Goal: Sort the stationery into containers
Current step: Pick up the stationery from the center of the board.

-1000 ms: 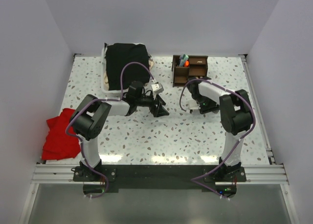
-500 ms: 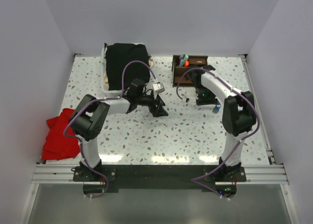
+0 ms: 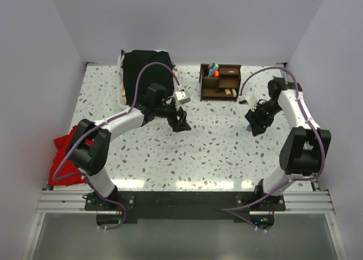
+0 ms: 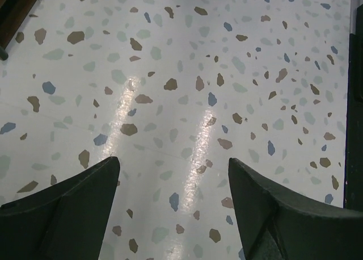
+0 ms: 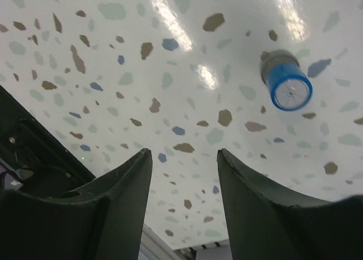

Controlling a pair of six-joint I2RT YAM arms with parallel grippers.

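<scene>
- Spread and empty, the right gripper point(image 5: 184, 153) hangs low over the speckled table point(image 3: 215, 152), with bare tabletop showing between its two dark fingers point(image 5: 116, 203).
- Ahead of those fingertips in the wrist view sits the blue-grey sharpener point(image 5: 287, 83). It is outside the gap, off past the right-hand finger, and touches neither finger.
- It is a stubby cylinder with no real long axis. Its round blue end faces the wrist camera and the grey body is behind; whether it stands or lies on its side cannot be told.
- Seen from above, the right gripper is to the right of the dark brown organiser point(image 3: 220, 85) and nearer than it; the organiser stands at the far middle of the table. The sharpener cannot be picked out in that view.
- The organiser's far-left compartment holds an orange-capped marker point(image 3: 216, 73) and upright pens point(image 3: 212, 66). A small pale item in a near compartment is too small to name.
- The left gripper point(image 4: 173, 163) has its jaws wide and holds nothing. It hovers over bare table to the left of the organiser, well apart from the right gripper, so the right arm looks the nearer to the sharpener.
- The coming move probably calls for a sideways shift to bring the sharpener between the fingers before they close, then a carry far and left to the organiser.
- A black cloth point(image 3: 146, 72) lies at the far left and a red cloth point(image 3: 68, 158) at the near left edge.
</scene>
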